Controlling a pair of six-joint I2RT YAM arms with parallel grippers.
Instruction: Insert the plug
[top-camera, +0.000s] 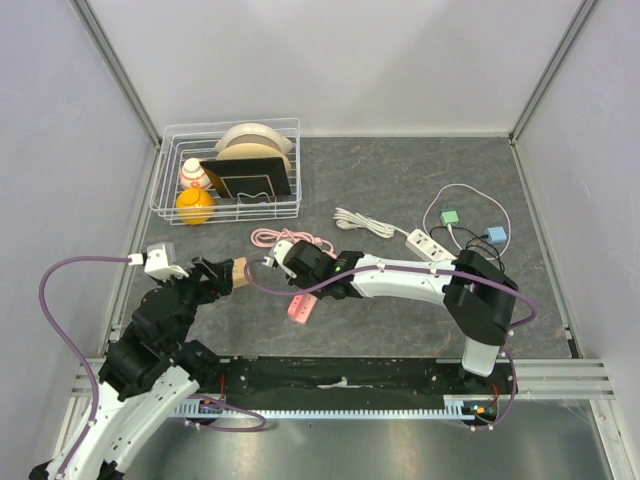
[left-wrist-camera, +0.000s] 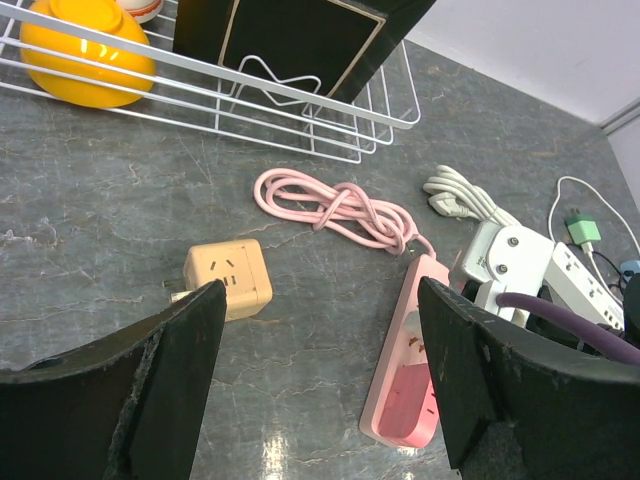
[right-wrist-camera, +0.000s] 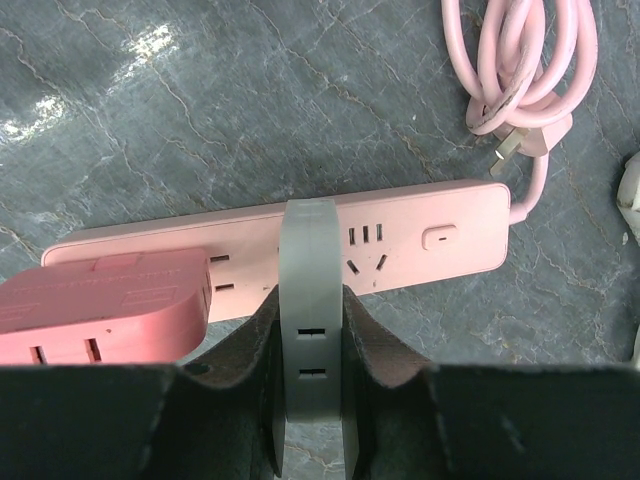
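Right tool (right-wrist-camera: 310, 322) fills the bottom of its wrist view, its dark fingers (right-wrist-camera: 240, 350) clamped on a grey plug (right-wrist-camera: 310, 250). The plug stands across the pink power strip (right-wrist-camera: 430, 235), just at 9 o'clock of the strip's five-hole socket, its far end reaching the strip's upper edge. Whether its pins are seated in the strip cannot be told. A deeper pink adapter block (right-wrist-camera: 100, 305) sits on the strip's 9 o'clock end. The strip's switch is toward its 3 o'clock end, where the pink cord (right-wrist-camera: 520, 60) leaves and lies coiled on the grey desk (right-wrist-camera: 200, 120) at 1 o'clock.

Seen from the left wrist, the left tool (left-wrist-camera: 320, 290) has its fingers spread wide apart with nothing between them. A beige cube adapter (left-wrist-camera: 228, 278) lies on the desk just beyond the finger at 9 o'clock, its socket face up.

From above, the strip lies near the middle of the desk's near edge. A white wire basket (top-camera: 165, 190) stands at 11 o'clock, holding a yellow bowl (top-camera: 195, 206) and a black board (top-camera: 250, 178). A white power strip (top-camera: 430, 245) with its bundled cord (top-camera: 365, 222) lies at 2 o'clock, near a green plug (top-camera: 451, 215) and a blue plug (top-camera: 496, 236).
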